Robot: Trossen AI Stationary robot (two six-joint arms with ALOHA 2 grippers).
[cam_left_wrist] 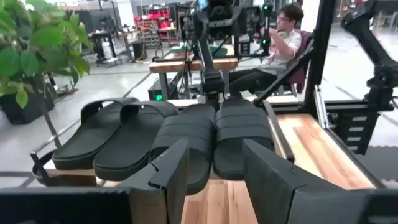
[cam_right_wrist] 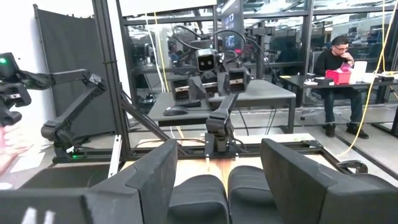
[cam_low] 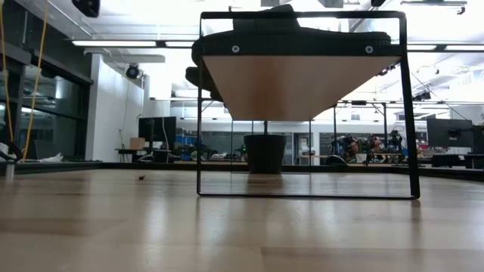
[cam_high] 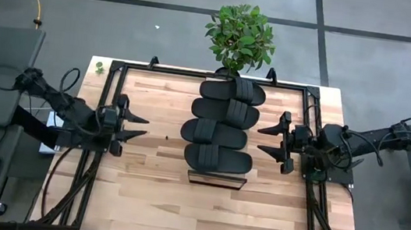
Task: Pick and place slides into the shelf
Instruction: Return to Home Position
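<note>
Several matte black slides [cam_high: 222,123] lie side by side in a row on the shelf [cam_high: 215,180], a raised light-wood board on a dark frame in the middle of the table. In the low view the shelf [cam_low: 299,83] shows from below with slides on top. The left wrist view shows the slides [cam_left_wrist: 186,134] ahead of the fingers. My left gripper [cam_high: 140,123] is open and empty at the table's left side. My right gripper [cam_high: 265,138] is open and empty at the right side, facing the slides [cam_right_wrist: 224,193].
A potted green plant [cam_high: 240,34] stands at the far edge behind the shelf. A dark metal frame [cam_high: 117,69] runs around the table. Bare wood lies in front of the shelf toward the near edge. People sit at desks in the room beyond.
</note>
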